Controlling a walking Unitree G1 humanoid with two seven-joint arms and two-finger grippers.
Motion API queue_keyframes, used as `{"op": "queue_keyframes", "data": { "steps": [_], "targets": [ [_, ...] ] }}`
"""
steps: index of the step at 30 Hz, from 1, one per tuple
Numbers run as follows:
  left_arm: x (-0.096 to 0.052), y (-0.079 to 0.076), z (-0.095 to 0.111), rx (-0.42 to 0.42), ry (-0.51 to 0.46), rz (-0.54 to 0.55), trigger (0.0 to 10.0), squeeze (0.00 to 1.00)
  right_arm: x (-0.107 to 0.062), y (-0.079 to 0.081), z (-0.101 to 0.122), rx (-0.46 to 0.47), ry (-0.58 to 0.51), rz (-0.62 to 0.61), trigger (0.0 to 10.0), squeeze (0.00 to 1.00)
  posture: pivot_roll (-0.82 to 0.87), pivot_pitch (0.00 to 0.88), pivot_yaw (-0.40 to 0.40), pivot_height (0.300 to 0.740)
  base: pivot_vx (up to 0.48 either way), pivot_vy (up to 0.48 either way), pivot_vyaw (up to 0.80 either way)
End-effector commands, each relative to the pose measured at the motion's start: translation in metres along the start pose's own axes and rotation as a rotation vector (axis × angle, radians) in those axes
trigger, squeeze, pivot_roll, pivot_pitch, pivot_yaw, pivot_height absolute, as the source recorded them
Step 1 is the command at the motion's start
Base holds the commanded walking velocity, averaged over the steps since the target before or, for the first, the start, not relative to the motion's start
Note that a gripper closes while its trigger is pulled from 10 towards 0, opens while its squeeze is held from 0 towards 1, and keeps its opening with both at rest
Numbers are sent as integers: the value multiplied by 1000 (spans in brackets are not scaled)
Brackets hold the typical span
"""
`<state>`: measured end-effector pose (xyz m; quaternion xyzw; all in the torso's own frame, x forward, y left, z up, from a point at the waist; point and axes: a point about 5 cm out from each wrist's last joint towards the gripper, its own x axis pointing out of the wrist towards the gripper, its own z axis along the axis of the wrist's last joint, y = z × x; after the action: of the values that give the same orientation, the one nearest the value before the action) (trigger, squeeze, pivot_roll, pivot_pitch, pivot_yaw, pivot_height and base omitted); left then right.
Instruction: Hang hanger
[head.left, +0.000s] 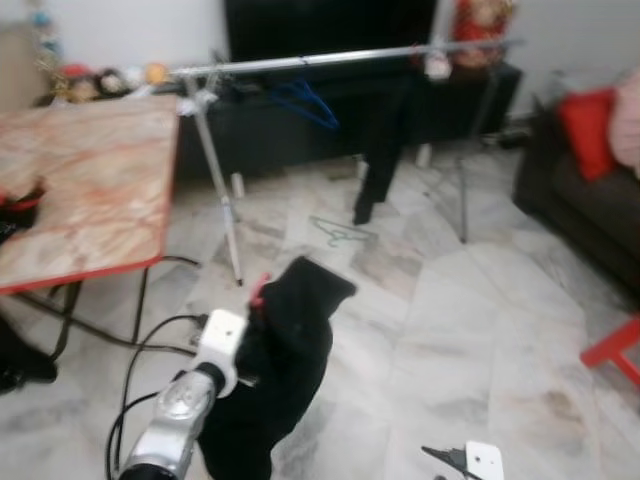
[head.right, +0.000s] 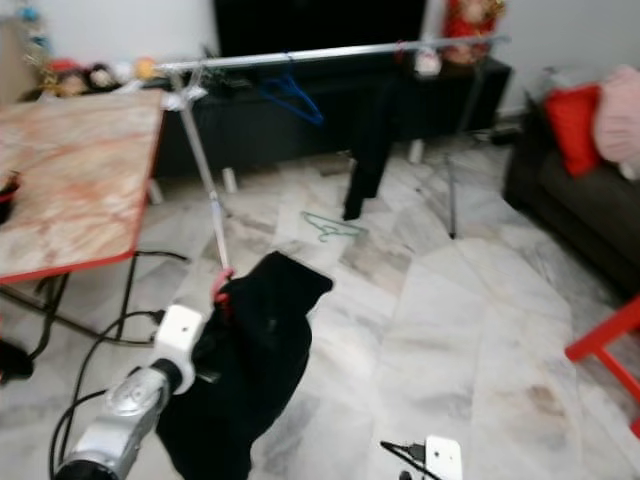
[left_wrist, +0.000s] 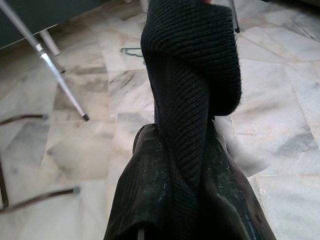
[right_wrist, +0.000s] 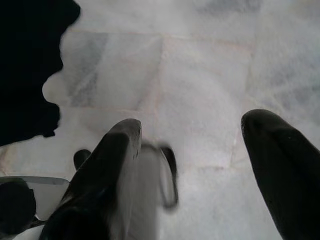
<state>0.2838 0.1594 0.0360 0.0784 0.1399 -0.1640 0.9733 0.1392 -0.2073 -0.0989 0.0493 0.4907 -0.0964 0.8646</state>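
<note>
The left hand (head.left: 262, 322) grips a black knitted garment (head.left: 280, 370) on a red hanger (head.left: 259, 291), held high above the marble floor (head.left: 470, 330). The right hand (right_wrist: 192, 150) hangs with fingers spread wide. Ahead stands the clothes rail (head.left: 330, 58), carrying a blue hanger (head.left: 305, 103) and dark clothes (head.left: 385, 140); a green hanger (head.left: 340, 233) lies on the floor beneath.

Both eye views are evenly lit by soft, diffuse indoor light, and both are blurred throughout, with edges smeared. The pale marble floor (head.left: 450, 300) shows mild sheen but no hard glare; shadows beneath the marble-patterned red-edged table (head.left: 90, 190) are faint. The left wrist view is sharper: the rib texture of the black knitted garment (left_wrist: 190, 100) reads clearly. The right wrist view is evenly lit, the floor pale grey with visible tile lines, the two black fingers (right_wrist: 280, 165) fairly sharp.
</note>
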Motion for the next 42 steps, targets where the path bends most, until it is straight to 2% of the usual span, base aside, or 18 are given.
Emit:
{"op": "queue_keyframes", "data": {
  "steps": [1,4,11,19,42],
  "targets": [
    [6,-2,12,4,-41,-10,10000,0,1,-5,8,-2,-25,-13,10000,0,-108,0,34,740,368,0,0],
    [7,-1,15,5,-47,-7,10000,0,2,-2,16,-10,-45,-3,10000,0,-95,0,32,740,364,0,0],
    [9,0,17,7,-56,-4,10000,0,4,4,21,-24,-50,10,10000,0,-92,0,31,740,368,0,0],
    [12,0,21,3,-65,8,10000,0,3,1,20,-13,-43,-2,10000,0,-98,0,21,740,370,0,0],
    [17,-11,23,-2,-73,-6,10000,0,3,-8,23,-51,-42,-16,10000,0,-108,0,1,740,380,0,0]
  ]
}}
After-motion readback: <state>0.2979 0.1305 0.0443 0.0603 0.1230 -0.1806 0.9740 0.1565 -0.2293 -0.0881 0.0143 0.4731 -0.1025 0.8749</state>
